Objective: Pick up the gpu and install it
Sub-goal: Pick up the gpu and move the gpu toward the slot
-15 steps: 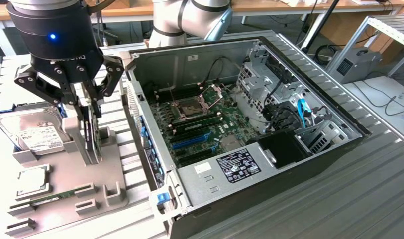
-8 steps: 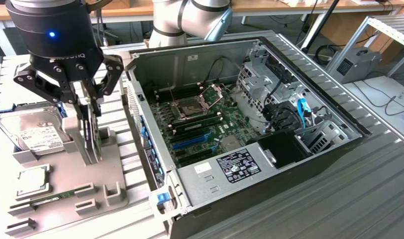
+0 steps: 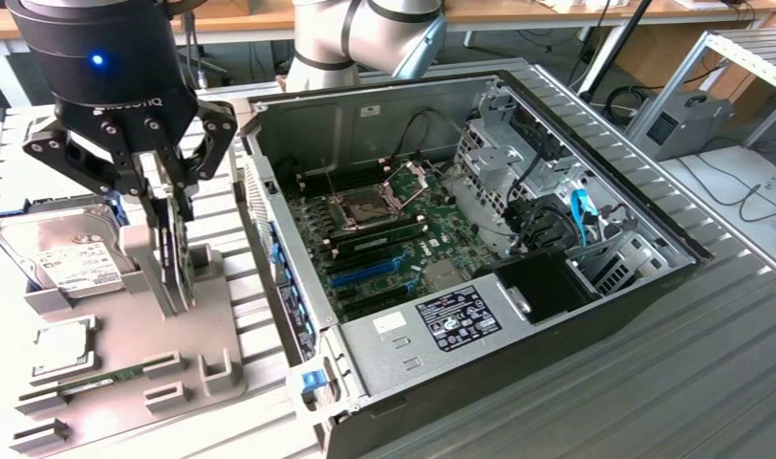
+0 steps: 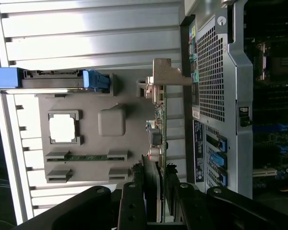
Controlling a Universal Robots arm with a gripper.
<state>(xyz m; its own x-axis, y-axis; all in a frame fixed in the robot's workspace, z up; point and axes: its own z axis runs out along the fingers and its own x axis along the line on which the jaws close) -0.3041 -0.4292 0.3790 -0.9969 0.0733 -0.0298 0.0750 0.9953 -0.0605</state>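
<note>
The gpu (image 3: 171, 263) stands on edge in a slot of the grey holder (image 3: 216, 335), at the exterior view's left beside the open computer case (image 3: 401, 382). My gripper (image 3: 169, 206) comes down from above, its two fingers pressed against the card's two faces. In the wrist view the gpu (image 4: 159, 120) is seen edge-on, green board with black heatsink and metal bracket, and the gripper (image 4: 154, 189) is shut on its near end. The card's lower edge looks level with the holder's slot. The motherboard (image 3: 388, 239) with blue slots lies in the case.
On the grey holder lie a silver hard drive (image 3: 63, 253), a square processor (image 3: 63, 349) and a narrow green memory stick (image 3: 101, 381). The case's wall (image 4: 221, 96) stands close beside the card. Ribbed metal table (image 3: 694, 382) surrounds everything.
</note>
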